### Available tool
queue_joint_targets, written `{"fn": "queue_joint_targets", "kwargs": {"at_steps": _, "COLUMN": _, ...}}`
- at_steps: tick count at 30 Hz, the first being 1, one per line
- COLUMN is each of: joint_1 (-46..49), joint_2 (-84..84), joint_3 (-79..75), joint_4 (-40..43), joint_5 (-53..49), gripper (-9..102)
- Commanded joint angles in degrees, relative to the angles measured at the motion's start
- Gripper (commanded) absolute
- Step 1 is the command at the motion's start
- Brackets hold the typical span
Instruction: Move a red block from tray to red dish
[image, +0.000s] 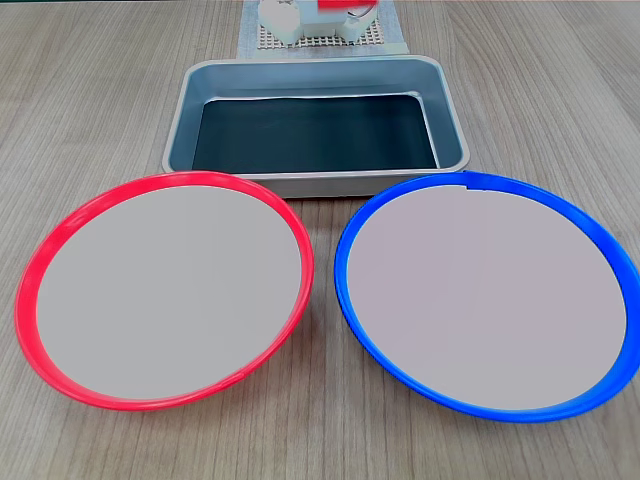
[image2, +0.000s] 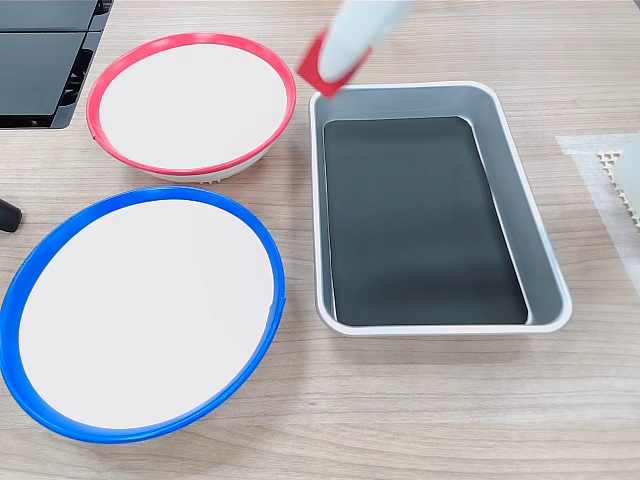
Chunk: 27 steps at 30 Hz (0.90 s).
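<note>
Pincer (image2: 330, 75): enters a fixed view from the top edge as a pale, blurred shaft slanting down and to the left, ending in a red tip at the upper left corner of the tray; whether the jaws are parted or closed cannot be told, nor whether the red at the tip is a finger or something held; red block: cannot be made out apart from that red tip.

Tray (image2: 500, 160): rectangular grey metal pan, rounded corners, raised sides, dark black bottom with nothing lying on it in both fixed views.

Red dish (image2: 115, 75): round, shallow, bright red rim, pale centre, bare; just left of the tray's upper corner in that view, close to it.

Blue dish (image2: 262, 240): same size, blue rim, pale centre, bare; below the red dish and left of the tray.

Tabletop (image2: 400, 400): light wood grain; carries all three.

Arm base (image: 315, 20): white parts on a mesh mat, beyond the tray's far side in a fixed view.
</note>
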Motion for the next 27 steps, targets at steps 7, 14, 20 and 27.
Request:
{"fn": "queue_joint_targets", "kwargs": {"at_steps": 7, "joint_1": 12.3, "joint_2": -14.5, "joint_3": -8.09, "joint_4": -30.41, "joint_5": 18.02, "gripper": 0}}
{"fn": "queue_joint_targets", "kwargs": {"at_steps": 14, "joint_1": 15.64, "joint_2": -32.17, "joint_3": -6.68, "joint_4": -43.95, "joint_5": 8.35, "gripper": 0}}
{"fn": "queue_joint_targets", "kwargs": {"at_steps": 20, "joint_1": 15.03, "joint_2": -37.79, "joint_3": 3.08, "joint_4": -54.23, "joint_5": 0.26, "gripper": 0}}
{"fn": "queue_joint_targets", "kwargs": {"at_steps": 27, "joint_1": 13.71, "joint_2": -35.95, "joint_3": 10.72, "joint_4": -54.4, "joint_5": -6.94, "gripper": 10}}
